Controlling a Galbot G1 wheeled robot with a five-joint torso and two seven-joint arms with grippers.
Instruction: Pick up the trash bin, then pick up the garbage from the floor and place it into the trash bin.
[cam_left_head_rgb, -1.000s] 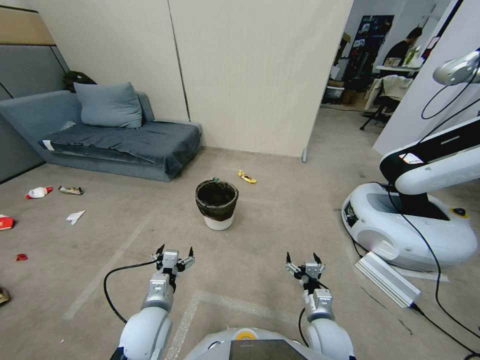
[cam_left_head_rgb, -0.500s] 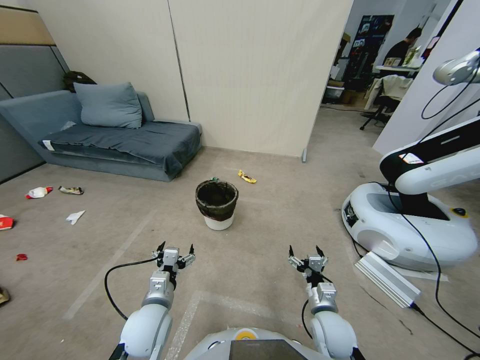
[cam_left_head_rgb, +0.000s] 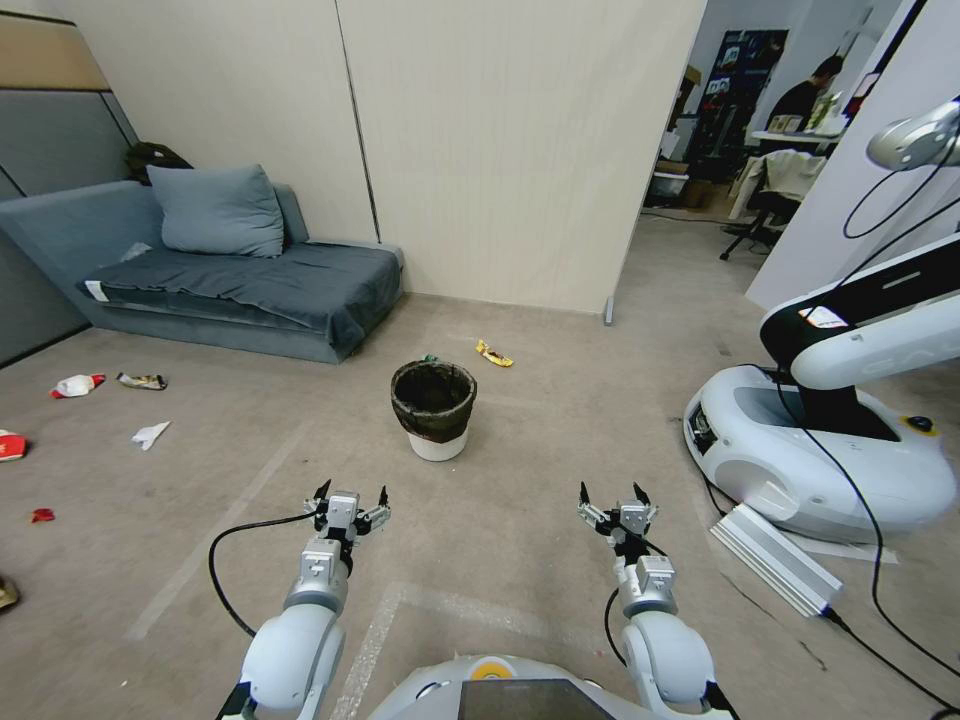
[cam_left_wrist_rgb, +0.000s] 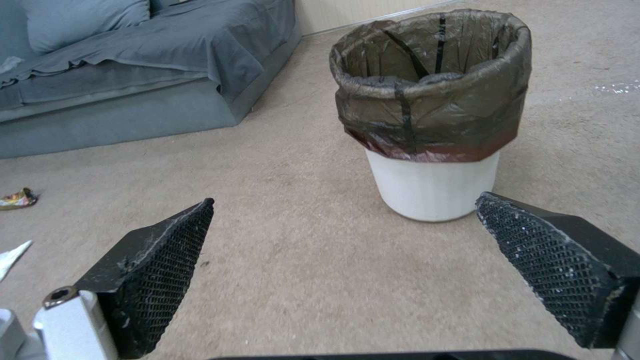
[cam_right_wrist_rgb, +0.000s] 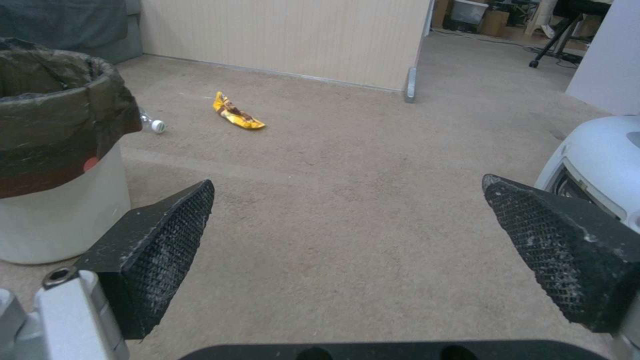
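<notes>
The trash bin (cam_left_head_rgb: 434, 410), white with a dark liner bag folded over its rim, stands upright on the carpet straight ahead; it also shows in the left wrist view (cam_left_wrist_rgb: 432, 185) and the right wrist view (cam_right_wrist_rgb: 60, 205). Garbage lies scattered: a yellow wrapper (cam_left_head_rgb: 494, 353) (cam_right_wrist_rgb: 235, 114) behind the bin, a red-and-white packet (cam_left_head_rgb: 76, 384), a dark wrapper (cam_left_head_rgb: 142, 380), white paper (cam_left_head_rgb: 150, 433) and a red scrap (cam_left_head_rgb: 41, 515) at the left. My left gripper (cam_left_head_rgb: 350, 497) and right gripper (cam_left_head_rgb: 612, 495) both hang open and empty, well short of the bin.
A blue sofa (cam_left_head_rgb: 230, 275) stands at the back left against a beige partition (cam_left_head_rgb: 520, 150). Another white robot's base (cam_left_head_rgb: 815, 450) with cables and a grey ridged panel (cam_left_head_rgb: 775, 555) sit at the right. A small bottle (cam_right_wrist_rgb: 152, 123) lies behind the bin.
My right arm has shifted slightly to the right. The left arm, the bin and the litter have not moved.
</notes>
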